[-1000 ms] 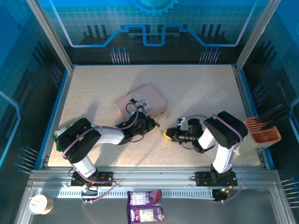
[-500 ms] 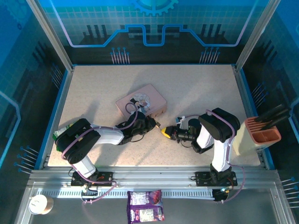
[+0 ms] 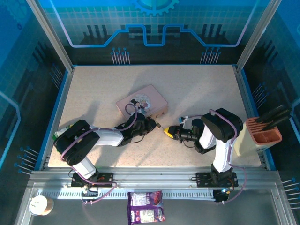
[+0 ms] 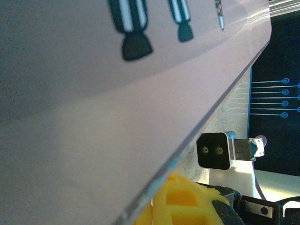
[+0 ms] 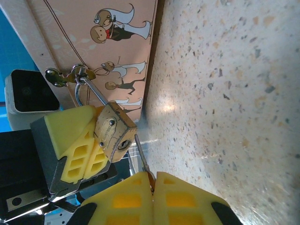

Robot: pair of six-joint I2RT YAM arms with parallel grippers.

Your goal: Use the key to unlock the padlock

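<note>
Right wrist view: the padlock (image 5: 111, 131) hangs by its shackle (image 5: 90, 90) from the hasp (image 5: 60, 77) on the side of the pink tin (image 5: 112, 47). It is tilted, with the keyhole face turned towards the right gripper (image 5: 153, 177). That gripper's yellow fingers are pressed together on the key (image 5: 143, 160), which projects from the seam between them as a thin dark sliver. The key tip lies just beside the edge of the keyhole face and is not seen to enter the slot.

One yellow finger (image 5: 70, 136) of the left gripper (image 3: 153, 124) bears against the side of the padlock body. Its opposite finger is hidden, so I cannot tell whether that gripper is clamped on the lock. In the top external view both grippers meet at the near corner of the tin, above the table (image 3: 93, 89).

Assessment of handling:
- The padlock is judged light, rigid and smooth. It swings freely on the hasp and will probably turn away under any push unless it is braced across its flat faces.
- The key is stiff but slender. It is likely to pivot or slip in the pads if loaded sideways.
- The grip belongs on the key's bow, with the blade left free and lined up with the slot.
</note>
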